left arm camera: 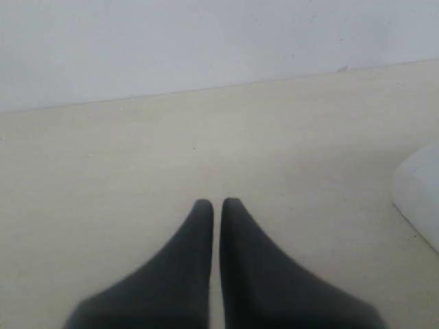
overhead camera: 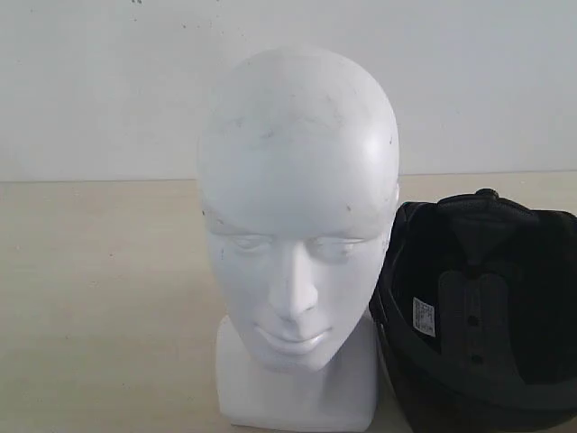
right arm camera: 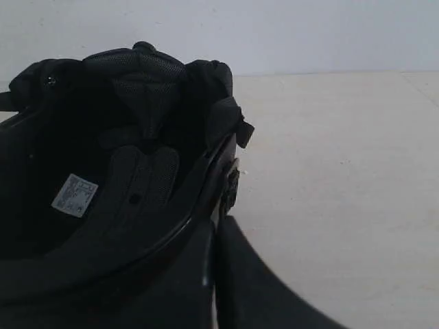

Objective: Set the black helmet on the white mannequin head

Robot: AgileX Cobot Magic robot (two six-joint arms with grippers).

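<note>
both pinched together: left gripper (left arm camera: 217, 203) low over table (left arm camera: 103, 171), right gripper (right arm camera: 215, 226) beside black helmet (right arm camera: 137, 178)

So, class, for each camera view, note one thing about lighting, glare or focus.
Exterior view: even light, faint sheen on the white mannequin head; the black helmet shows little detail. Left wrist view: the left tool blurs toward the lens. Right wrist view: the right tool merges with the dark helmet.
</note>
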